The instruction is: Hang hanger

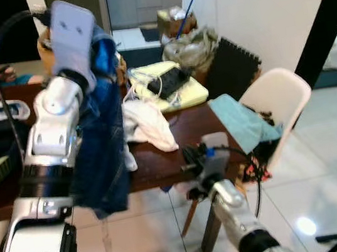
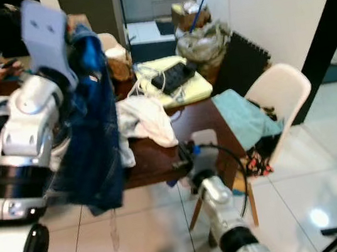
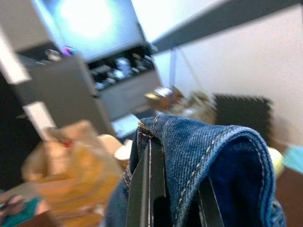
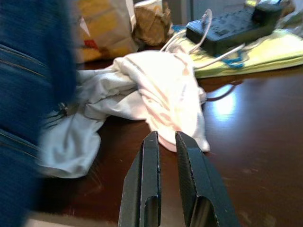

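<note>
Silver forearm of the left arm fills the near left of the left eye view, rising to the left gripper [image 1: 95, 54] at about ten o'clock, where a blue denim garment [image 1: 102, 148] is draped and hangs down past the table edge; no hanger can be made out, so I judge the step in hand is carrying the garment, lifted clear, toward wherever it will hang. At five o'clock the right gripper [image 1: 194, 160] sits low by the edge of the dark wooden table [image 1: 155, 163]. On the table lie a white cloth [image 1: 148, 124] and, at twelve o'clock, a yellow pad with a black power strip [image 1: 171, 81]; a white chair [image 1: 279, 100] with a teal cloth stands at three o'clock, and a person sits at ten o'clock. From the left wrist, the black fingers [image 3: 150, 189] are clamped on the denim fold. From the right wrist, the fingers [image 4: 150, 179] stand nearly together, holding nothing, pointing at the white cloth. Next, the robot needs to turn away from the table; the chair and the trailing denim could snag.
</note>
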Robot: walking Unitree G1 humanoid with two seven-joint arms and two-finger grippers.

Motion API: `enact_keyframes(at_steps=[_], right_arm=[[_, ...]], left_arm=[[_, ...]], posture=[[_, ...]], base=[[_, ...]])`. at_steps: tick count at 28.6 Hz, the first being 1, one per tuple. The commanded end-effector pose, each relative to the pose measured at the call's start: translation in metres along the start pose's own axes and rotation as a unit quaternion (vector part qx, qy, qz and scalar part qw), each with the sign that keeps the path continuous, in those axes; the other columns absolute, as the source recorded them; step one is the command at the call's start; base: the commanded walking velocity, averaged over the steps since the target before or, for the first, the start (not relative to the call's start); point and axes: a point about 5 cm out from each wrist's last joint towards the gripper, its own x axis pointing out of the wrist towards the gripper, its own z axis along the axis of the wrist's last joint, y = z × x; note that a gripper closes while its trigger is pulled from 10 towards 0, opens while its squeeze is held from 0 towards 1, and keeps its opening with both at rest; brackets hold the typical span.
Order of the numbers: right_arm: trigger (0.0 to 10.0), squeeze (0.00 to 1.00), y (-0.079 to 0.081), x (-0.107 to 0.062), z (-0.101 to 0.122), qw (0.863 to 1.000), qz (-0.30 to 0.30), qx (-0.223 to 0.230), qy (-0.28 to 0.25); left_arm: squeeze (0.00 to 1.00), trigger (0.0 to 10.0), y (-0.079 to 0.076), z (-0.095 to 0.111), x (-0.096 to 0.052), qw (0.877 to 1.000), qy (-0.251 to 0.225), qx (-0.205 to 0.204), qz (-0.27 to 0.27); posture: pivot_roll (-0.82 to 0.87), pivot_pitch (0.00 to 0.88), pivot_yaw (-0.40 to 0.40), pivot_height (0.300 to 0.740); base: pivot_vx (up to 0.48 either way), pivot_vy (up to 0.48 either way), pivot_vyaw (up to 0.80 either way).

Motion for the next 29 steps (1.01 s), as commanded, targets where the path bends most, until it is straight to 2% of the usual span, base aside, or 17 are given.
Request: enact_keyframes(at_steps=[1,3,4,7,8,9,11,13,15,16,20,21,23,24,27,28,29], right_arm=[[10.0,0.0,-0.01,-0.003,0.001,1.0,-0.018,-0.004,-0.003],[10.0,0.0,-0.011,-0.004,0.001,1.0,-0.02,-0.003,-0.003],[10.0,0.0,-0.011,-0.004,0.001,1.0,-0.02,-0.003,-0.003],[10.0,0.0,-0.012,-0.005,0.0,1.0,-0.022,0.0,-0.003],[10.0,0.0,-0.012,-0.005,0.0,1.0,-0.022,0.0,-0.003],[10.0,0.0,-0.011,-0.006,-0.002,1.0,-0.022,0.001,-0.002],[10.0,0.0,-0.011,-0.007,-0.002,1.0,-0.022,0.001,-0.001],[10.0,0.0,-0.011,-0.007,-0.003,1.0,-0.021,0.002,0.001],[10.0,0.0,-0.011,-0.007,-0.003,1.0,-0.021,0.002,0.001],[10.0,0.0,-0.01,-0.007,-0.003,1.0,-0.02,0.001,0.002],[10.0,0.0,-0.01,-0.006,-0.003,1.0,-0.019,0.001,0.004],[10.0,0.0,-0.01,-0.006,-0.003,1.0,-0.018,0.001,0.004],[10.0,0.0,-0.01,-0.006,-0.003,1.0,-0.018,0.001,0.004],[10.0,0.0,-0.01,-0.006,-0.003,1.0,-0.017,0.001,0.004],[10.0,0.0,-0.009,-0.006,-0.003,1.0,-0.016,0.001,0.005],[10.0,0.0,-0.009,-0.006,-0.003,1.0,-0.014,0.0,0.005],[10.0,0.0,-0.009,-0.006,-0.003,1.0,-0.014,0.0,0.005]], left_arm=[[0.0,10.0,-0.021,0.0,0.003,0.998,-0.003,0.01,-0.06],[0.0,10.0,-0.028,-0.011,0.001,0.996,0.027,0.027,-0.08],[0.0,10.0,-0.028,-0.011,0.001,0.996,0.027,0.027,-0.08],[0.0,10.0,-0.027,-0.032,-0.008,0.993,0.083,0.039,-0.075],[0.0,10.0,-0.027,-0.032,-0.008,0.993,0.083,0.039,-0.075],[0.0,10.0,-0.027,-0.045,-0.017,0.991,0.105,0.033,-0.075],[0.0,10.0,-0.028,-0.049,-0.02,0.991,0.11,0.029,-0.073],[0.0,10.0,-0.029,-0.053,-0.027,0.991,0.117,-0.009,-0.065],[0.0,10.0,-0.029,-0.053,-0.027,0.991,0.117,-0.009,-0.065],[1.0,10.0,-0.029,-0.055,-0.03,0.991,0.121,-0.023,-0.058],[1.0,10.0,-0.024,-0.055,-0.033,0.992,0.12,-0.015,-0.035],[0.82,10.0,-0.021,-0.054,-0.034,0.993,0.116,0.006,-0.031],[0.82,10.0,-0.021,-0.054,-0.034,0.993,0.116,0.006,-0.031],[0.0,10.0,-0.017,-0.051,-0.034,0.994,0.107,0.014,-0.024],[0.0,10.0,-0.009,-0.046,-0.035,0.994,0.103,0.032,-0.008],[0.0,10.0,0.003,-0.044,-0.036,0.992,0.11,0.058,0.023],[0.0,10.0,0.003,-0.044,-0.036,0.992,0.11,0.058,0.023]], posture=[[0.07,0.0,-0.049,0.74],[0.06,0.0,-0.045,0.74],[0.06,0.0,-0.045,0.74],[0.07,0.0,-0.044,0.74],[0.07,0.0,-0.044,0.74],[0.07,0.0,-0.046,0.74],[0.07,0.0,-0.048,0.74],[0.07,0.0,-0.052,0.74],[0.07,0.0,-0.052,0.74],[0.07,0.0,-0.055,0.74],[0.07,0.0,-0.057,0.74],[0.08,0.0,-0.059,0.74],[0.08,0.0,-0.059,0.74],[0.08,0.0,-0.061,0.74],[0.08,0.0,-0.061,0.74],[0.08,0.0,-0.062,0.74],[0.08,0.0,-0.062,0.74]], base=[[0.416,0.0,0.0],[0.386,0.0,0.0],[0.352,0.0,0.0],[0.0,0.0,0.0],[0.0,0.0,0.0],[0.0,0.0,0.0],[0.0,0.0,0.0],[0.0,0.0,0.0],[0.0,0.0,0.0],[0.0,0.0,0.0],[0.0,0.0,0.0],[0.0,0.0,0.0],[0.0,0.0,0.0],[0.0,0.0,0.0],[0.0,0.0,0.0],[0.0,0.0,0.0],[0.0,0.0,0.0]])
